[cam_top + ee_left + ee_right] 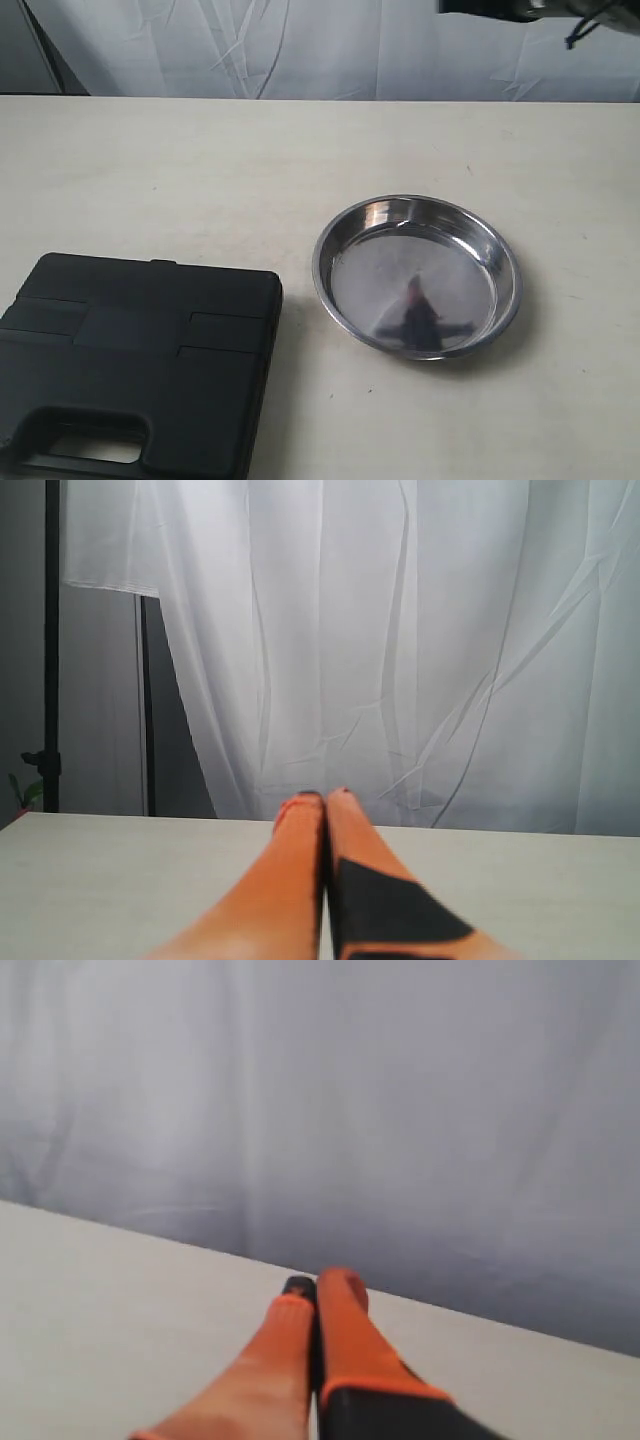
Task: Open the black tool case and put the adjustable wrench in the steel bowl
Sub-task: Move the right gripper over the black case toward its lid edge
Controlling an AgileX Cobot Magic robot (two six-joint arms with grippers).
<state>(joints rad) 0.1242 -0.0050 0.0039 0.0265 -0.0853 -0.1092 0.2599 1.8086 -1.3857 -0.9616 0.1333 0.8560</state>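
Observation:
The black tool case (135,365) lies closed at the near left of the table, its handle toward the front edge. The adjustable wrench is hidden from view. The steel bowl (417,274) sits empty right of the case, round and shiny. My left gripper (325,798) is shut with nothing between its orange fingers, pointing over the bare table toward the white curtain. My right gripper (318,1285) is also shut and empty above the table. A dark part of an arm (530,8) shows at the top right of the exterior view.
A white curtain (320,45) hangs behind the far table edge. A black stand pole (52,645) rises at the side in the left wrist view. The light tabletop (200,170) stretches behind and around the case and bowl.

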